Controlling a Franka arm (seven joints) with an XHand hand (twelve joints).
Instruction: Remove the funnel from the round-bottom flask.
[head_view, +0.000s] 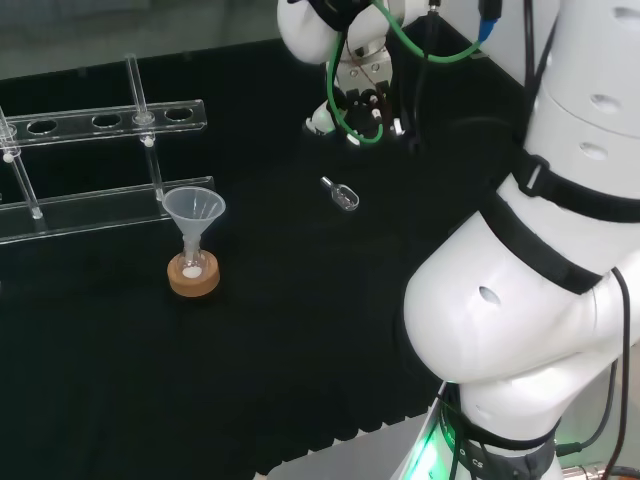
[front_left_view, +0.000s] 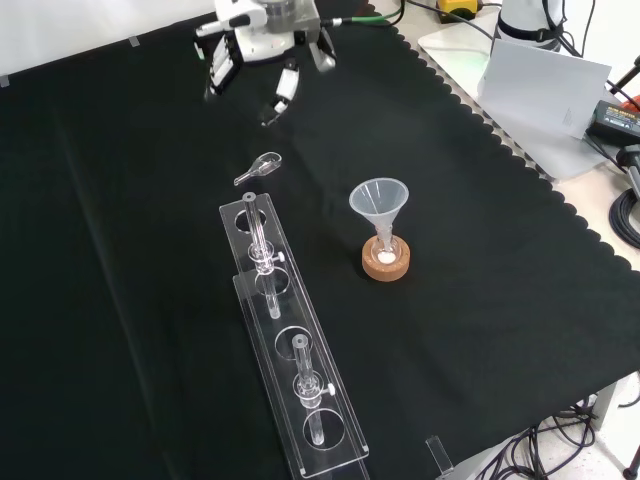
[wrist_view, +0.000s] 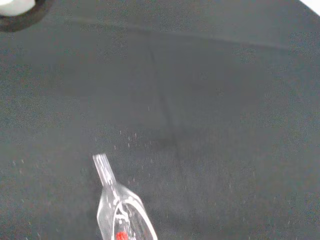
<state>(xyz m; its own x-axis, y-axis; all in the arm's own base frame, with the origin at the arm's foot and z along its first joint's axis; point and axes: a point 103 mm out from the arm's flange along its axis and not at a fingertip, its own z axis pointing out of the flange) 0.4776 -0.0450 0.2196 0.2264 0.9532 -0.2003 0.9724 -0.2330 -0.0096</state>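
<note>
A clear funnel (head_view: 194, 210) (front_left_view: 379, 200) stands upright with its stem in a small round-bottom flask (head_view: 192, 266) (front_left_view: 386, 253) on a cork ring (head_view: 194, 279) (front_left_view: 387, 266). The flask holds a little white powder. The hand (head_view: 352, 100) (front_left_view: 262, 50) hovers well away from it, at the top right of the head view and at the top of the front view. Its fingers hang relaxed and hold nothing.
A clear glass scoop (head_view: 341, 194) (front_left_view: 258, 168) (wrist_view: 120, 210) lies on the black cloth between the hand and the funnel. A long clear rack (head_view: 100, 170) (front_left_view: 285, 335) with glass tubes stands beside the flask. The cloth's scalloped edge runs close to the arm's base.
</note>
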